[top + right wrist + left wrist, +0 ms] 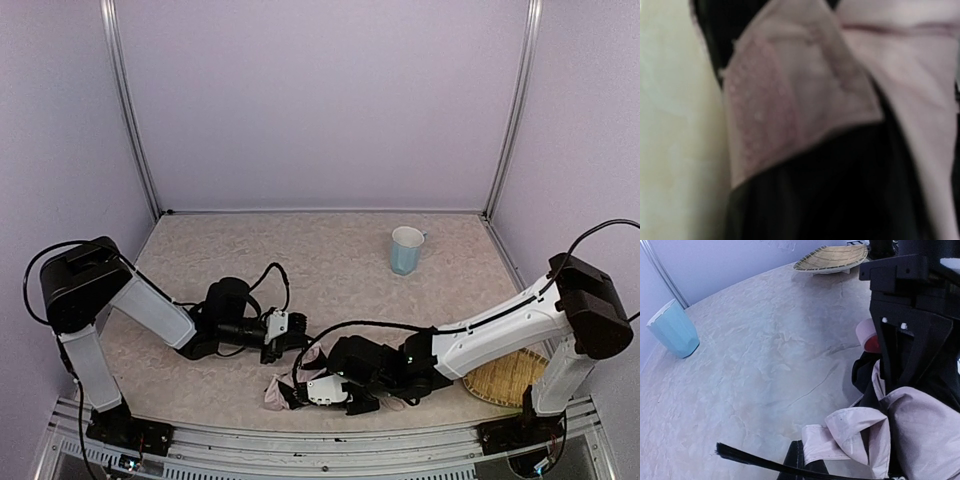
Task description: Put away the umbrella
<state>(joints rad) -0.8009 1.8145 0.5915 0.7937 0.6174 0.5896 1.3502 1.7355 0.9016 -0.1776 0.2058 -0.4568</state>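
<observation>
While crumpled low, umbrella [850, 436] soft pink folds, black lining

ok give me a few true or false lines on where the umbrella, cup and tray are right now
1. The umbrella lies by the near edge of the table. True.
2. The light-blue cup lies tipped on its side. False: it stands upright.
3. The woven tray is on the left side of the table. False: it is at the near right corner.
4. The light-blue cup stands apart from the umbrella. True.
</observation>
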